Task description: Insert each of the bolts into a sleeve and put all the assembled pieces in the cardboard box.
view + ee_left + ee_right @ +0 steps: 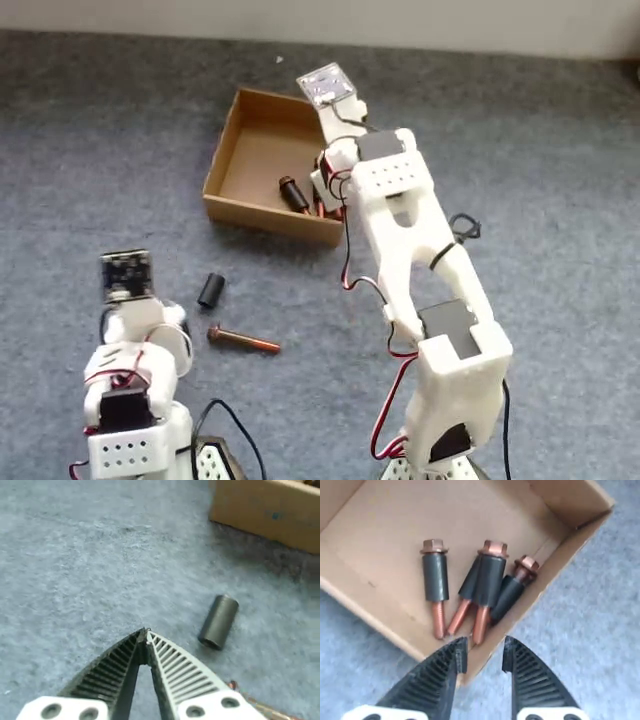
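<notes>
At the near left corner of the table, the left arm sits with its jaws pressed together and holding nothing, their tips aimed over the grey surface toward the loose sleeve. That sleeve lies on its side just beyond the arm. The one bare bolt lies flat close beside it, nearer the near edge. The two are apart, so this pair is not yet joined. Both lie within the left arm's reach, so I judge they are placed for it to take up. Farther on, toward the middle of the far edge, the right arm stretches to the cardboard box, its jaws spread and empty above the box's near right corner. Four assembled pieces lie side by side inside, close to that corner. A small mark on the box's outer wall is too blurred to read.
</notes>
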You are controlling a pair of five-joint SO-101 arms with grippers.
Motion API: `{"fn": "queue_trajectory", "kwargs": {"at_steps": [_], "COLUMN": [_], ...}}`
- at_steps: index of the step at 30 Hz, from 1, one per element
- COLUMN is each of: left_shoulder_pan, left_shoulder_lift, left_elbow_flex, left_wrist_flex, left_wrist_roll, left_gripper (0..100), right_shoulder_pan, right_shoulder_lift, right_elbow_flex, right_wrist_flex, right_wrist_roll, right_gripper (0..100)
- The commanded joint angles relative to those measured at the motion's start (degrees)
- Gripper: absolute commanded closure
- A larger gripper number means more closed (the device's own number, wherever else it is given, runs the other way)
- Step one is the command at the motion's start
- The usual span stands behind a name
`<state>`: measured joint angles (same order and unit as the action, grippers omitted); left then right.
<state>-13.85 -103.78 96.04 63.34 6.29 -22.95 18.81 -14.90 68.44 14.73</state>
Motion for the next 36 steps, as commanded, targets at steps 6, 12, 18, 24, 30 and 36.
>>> {"fn": "queue_trajectory", "kwargs": {"at_steps": [6, 12, 18, 24, 30, 36], "left_shoulder_pan": [-14.81, -15.6, -15.52, -15.52, -15.52, -15.52], "left_shoulder_lift": [-0.48, -0.48, -0.4, -0.4, -0.4, -0.4], "left_elbow_flex": [0.92, 1.01, 1.1, 1.1, 1.1, 1.1], "left_wrist_flex": [-10.73, -10.99, -10.81, -10.81, -10.81, -10.81], "left_wrist_roll": [-0.97, -0.97, -0.97, -0.97, -0.97, -0.97], "left_gripper": [99, 99, 99, 99, 99, 99], "right_shoulder_pan": [-10.59, -20.18, -28.7, -31.34, -32.66, -32.92], "right_shoulder_lift": [-0.92, -0.84, -0.4, 1.45, 7.96, 9.98], "right_elbow_flex": [-5.67, -5.32, -5.41, -3.65, -3.21, -3.03], "right_wrist_flex": [10.77, 11.21, 9.01, -0.4, -2.95, -2.86], "right_wrist_roll": [-0.7, -10.2, -27.16, -43.25, -47.65, -49.23], "right_gripper": [91.9, 91.9, 91.9, 91.9, 91.8, 91.8]}}
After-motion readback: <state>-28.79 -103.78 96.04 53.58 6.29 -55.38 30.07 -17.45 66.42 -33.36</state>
